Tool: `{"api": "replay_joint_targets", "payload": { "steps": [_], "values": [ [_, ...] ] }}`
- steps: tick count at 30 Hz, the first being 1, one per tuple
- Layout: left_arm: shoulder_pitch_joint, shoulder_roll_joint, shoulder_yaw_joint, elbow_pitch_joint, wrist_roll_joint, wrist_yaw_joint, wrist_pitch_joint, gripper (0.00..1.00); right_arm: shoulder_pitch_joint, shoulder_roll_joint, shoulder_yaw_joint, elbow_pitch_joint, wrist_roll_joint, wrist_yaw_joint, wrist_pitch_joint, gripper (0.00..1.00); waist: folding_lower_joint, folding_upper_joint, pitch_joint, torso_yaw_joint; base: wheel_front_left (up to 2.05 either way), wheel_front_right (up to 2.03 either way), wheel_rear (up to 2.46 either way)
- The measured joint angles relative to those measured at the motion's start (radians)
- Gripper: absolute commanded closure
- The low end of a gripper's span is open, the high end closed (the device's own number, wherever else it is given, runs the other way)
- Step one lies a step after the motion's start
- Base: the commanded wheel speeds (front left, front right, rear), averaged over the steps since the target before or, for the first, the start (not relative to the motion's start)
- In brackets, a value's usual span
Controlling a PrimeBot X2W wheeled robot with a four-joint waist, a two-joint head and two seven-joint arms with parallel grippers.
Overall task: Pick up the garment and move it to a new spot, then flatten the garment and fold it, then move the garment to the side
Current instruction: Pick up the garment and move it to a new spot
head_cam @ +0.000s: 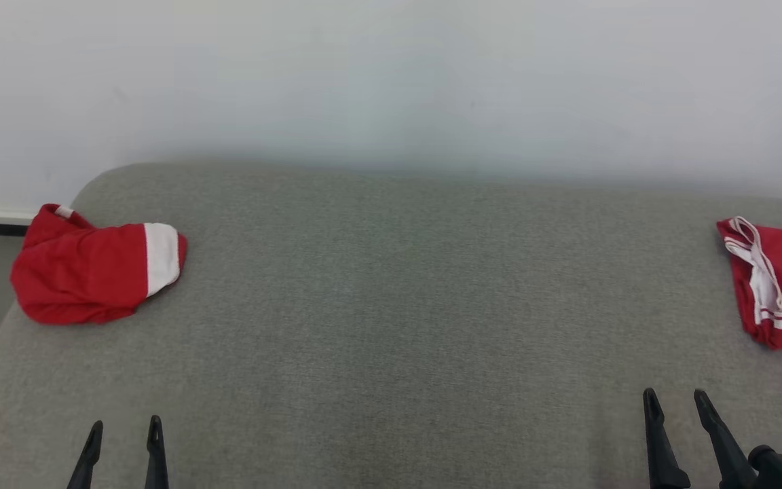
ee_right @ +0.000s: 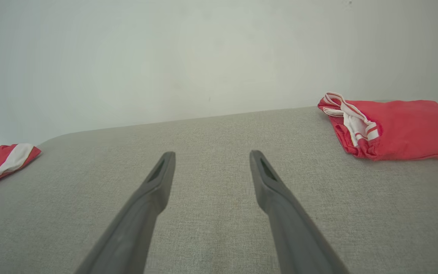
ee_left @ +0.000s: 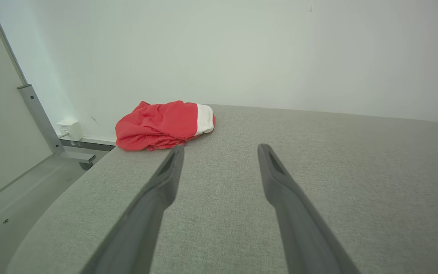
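Observation:
A crumpled red garment (head_cam: 89,272) with a white band lies at the far left edge of the grey fabric surface (head_cam: 391,305); it also appears in the left wrist view as the garment (ee_left: 164,125) and in the right wrist view (ee_right: 4,161). A second red garment (head_cam: 781,285) with white striped trim lies at the right edge, seen closer as the garment (ee_right: 390,127). My left gripper (head_cam: 125,431) stands open near the front left, well short of the left garment. My right gripper (head_cam: 675,399) stands open near the front right, below the right garment. Both hold nothing.
A pale wall (head_cam: 391,81) stands right behind the surface. The surface's rounded left corner drops to the floor (ee_left: 10,198), where a metal frame post (ee_left: 38,118) and a wall socket (ee_left: 69,129) stand.

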Motion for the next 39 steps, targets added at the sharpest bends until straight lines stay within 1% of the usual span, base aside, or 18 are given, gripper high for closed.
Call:
{"api": "replay_joint_targets", "payload": {
  "steps": [1,2,10,11,18,24,28,31,39],
  "values": [
    [-0.001,0.002,0.003,0.000,-0.003,0.002,0.000,0.00,0.001,0.002,0.001,0.000,0.000,0.000,0.000,0.00,0.0000,0.0000,0.000,0.014,0.00,0.00,0.00],
    [-0.003,0.005,0.008,0.002,-0.005,0.005,0.000,0.00,0.001,0.007,0.002,0.003,-0.001,0.000,-0.001,0.00,0.0000,0.0000,0.002,0.044,0.00,0.00,0.00],
    [-0.006,0.013,0.017,0.007,-0.015,0.014,0.000,0.00,0.000,0.019,0.006,0.007,-0.017,0.000,-0.001,0.00,0.0000,0.0000,0.007,0.169,0.00,0.00,0.00],
    [-0.006,0.013,0.017,0.007,-0.015,0.014,0.000,0.00,0.000,0.019,0.006,0.007,-0.017,0.000,-0.001,0.00,0.0000,0.0000,0.007,0.169,0.00,0.00,0.00],
    [-0.005,0.015,0.024,0.011,-0.032,0.022,0.000,0.00,-0.012,0.017,0.012,-0.001,-0.026,0.000,0.002,0.00,0.0000,0.0000,0.016,0.272,0.00,0.00,0.00],
    [-0.007,0.014,0.030,0.012,-0.040,0.028,0.000,0.00,-0.014,0.016,0.011,-0.009,-0.030,0.000,0.009,0.00,0.0000,0.0000,0.028,0.341,0.00,0.00,0.00],
    [-0.008,0.015,0.038,0.012,-0.044,0.030,0.000,0.00,-0.018,0.015,0.015,-0.009,-0.030,0.000,0.010,0.00,0.0000,0.0000,0.036,0.371,0.00,0.00,0.00],
    [-0.008,0.015,0.043,0.012,-0.045,0.031,0.000,0.00,-0.024,0.015,0.018,-0.009,-0.030,0.000,0.010,0.00,0.0000,0.0000,0.044,0.382,0.00,0.00,0.00],
    [-0.019,0.011,0.063,0.010,-0.054,0.037,0.000,0.00,-0.036,0.009,0.027,-0.008,-0.030,0.000,0.015,0.00,0.0000,0.0002,0.058,0.371,0.00,0.00,0.00]
  ]
}}
